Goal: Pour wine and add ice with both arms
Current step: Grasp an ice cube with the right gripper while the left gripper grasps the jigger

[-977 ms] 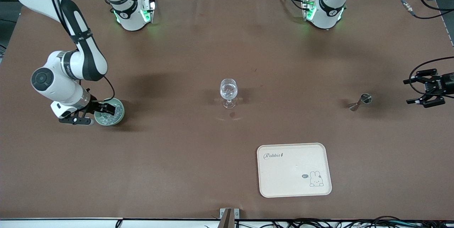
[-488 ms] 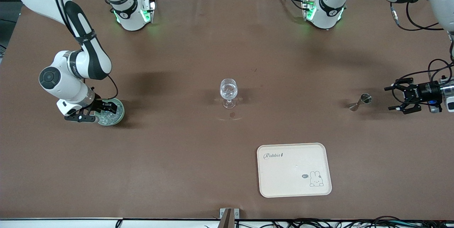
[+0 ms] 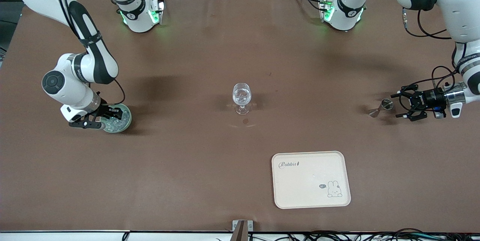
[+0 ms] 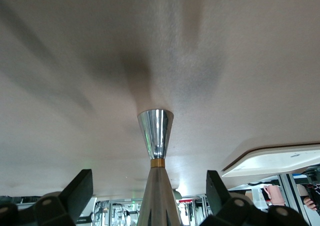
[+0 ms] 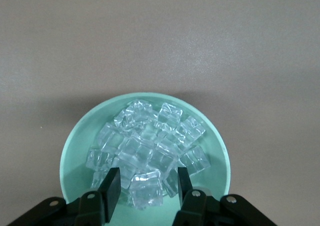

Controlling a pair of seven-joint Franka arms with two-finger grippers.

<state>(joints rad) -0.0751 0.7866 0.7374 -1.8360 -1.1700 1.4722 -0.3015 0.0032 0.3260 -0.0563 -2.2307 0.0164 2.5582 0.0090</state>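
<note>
Gripping: right gripper [image 5: 145,186] is closing its fingers [image 5: 111,186] around one chunk of the ice [image 5: 146,145] in the green bowl [image 5: 75,151].
Left gripper [image 3: 404,104]: wide open, reaching beside the steel jigger [image 4: 156,136].
Centre: wine glass [image 3: 241,98] is standing untouched.

Even overhead light leaves soft shadows on the brown table [image 3: 195,139] beside the arms, glare streaks the steel jigger [image 4: 155,133], and every view is sharp.
</note>
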